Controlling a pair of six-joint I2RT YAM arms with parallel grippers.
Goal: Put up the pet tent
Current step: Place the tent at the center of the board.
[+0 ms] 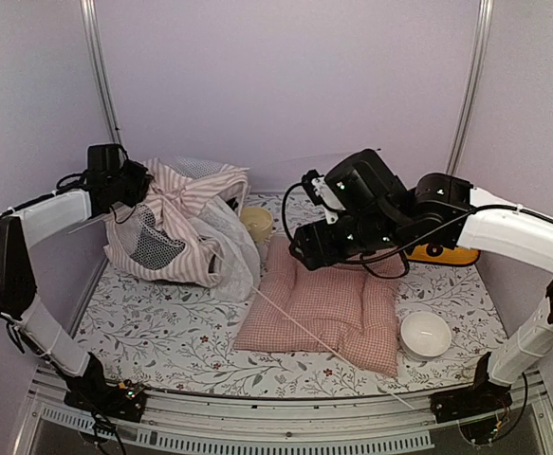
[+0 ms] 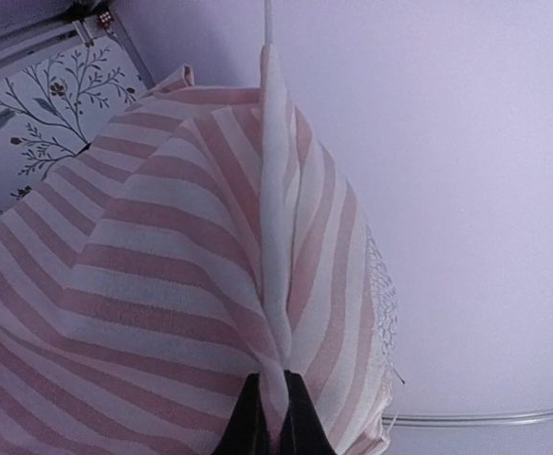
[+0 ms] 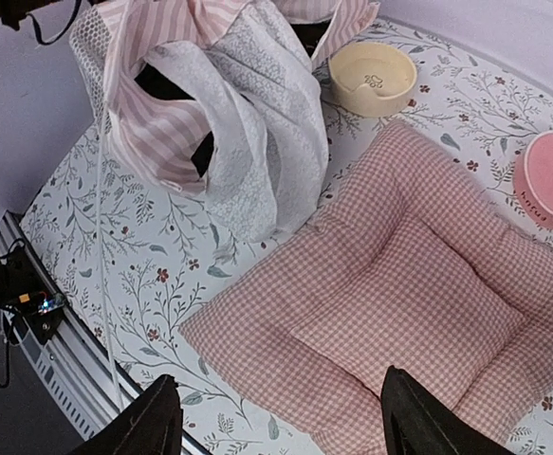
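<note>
Pale lilac walls (image 1: 285, 76) enclose a table (image 1: 162, 332) covered in a white floral print. The pet tent (image 1: 186, 223) slumps at the table's back left, a seam pinched between the closed fingers of the left gripper (image 2: 274, 422). The right gripper (image 3: 281, 422) hangs spread wide and empty over the checked cushion (image 1: 333, 303), with a white bowl (image 1: 425, 334) just beside the cushion.

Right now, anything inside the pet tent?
Through the pet tent opening, only dark gaps show behind the sheer curtain; nothing identifiable. Striped fabric covers the rest, so contents can't be confirmed.
</note>
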